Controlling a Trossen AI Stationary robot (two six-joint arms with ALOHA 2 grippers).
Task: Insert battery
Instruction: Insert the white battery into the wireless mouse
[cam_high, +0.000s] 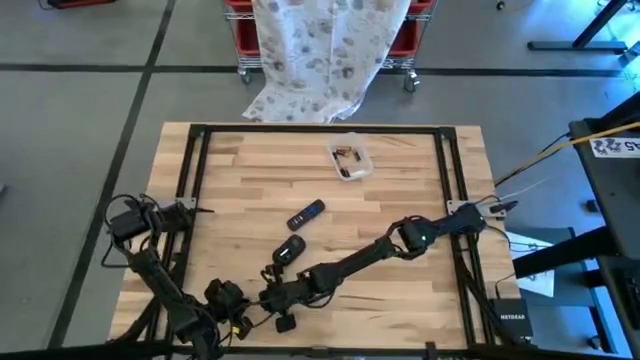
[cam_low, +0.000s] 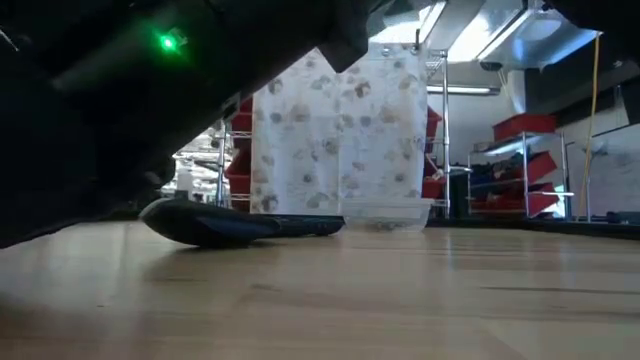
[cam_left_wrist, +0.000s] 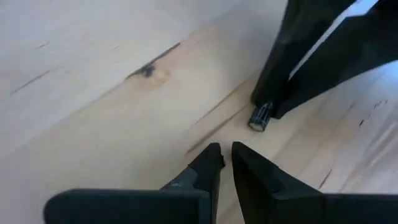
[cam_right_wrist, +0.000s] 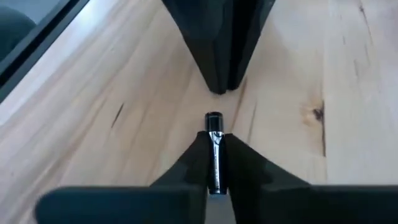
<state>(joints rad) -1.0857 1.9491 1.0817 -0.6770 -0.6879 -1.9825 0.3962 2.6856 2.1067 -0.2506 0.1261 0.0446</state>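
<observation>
A small black battery (cam_right_wrist: 213, 149) with a silver end cap (cam_left_wrist: 260, 117) is held in my right gripper (cam_right_wrist: 213, 140), low over the wooden table near its front edge. My left gripper (cam_left_wrist: 225, 155) faces it tip to tip a short way off, fingers shut with nothing between them. A black computer mouse (cam_high: 289, 251) lies on the table just beyond both grippers, resting on its curved back. My right gripper pinches the battery's body (cam_right_wrist: 214, 163) between its two fingers. The battery lies along the fingers, and its capped end (cam_right_wrist: 213, 119) sticks out past the fingertips toward my left gripper. The fingers slant down toward the table; whether the cap touches the wood I cannot tell.
A black remote (cam_high: 306, 214) lies past the mouse toward the table's middle. A clear plastic container (cam_high: 351, 160) stands near the far edge. Black frame rails (cam_high: 190, 190) run along the table's left and right sides. A patterned cloth (cam_high: 320, 50) hangs beyond the far edge.
</observation>
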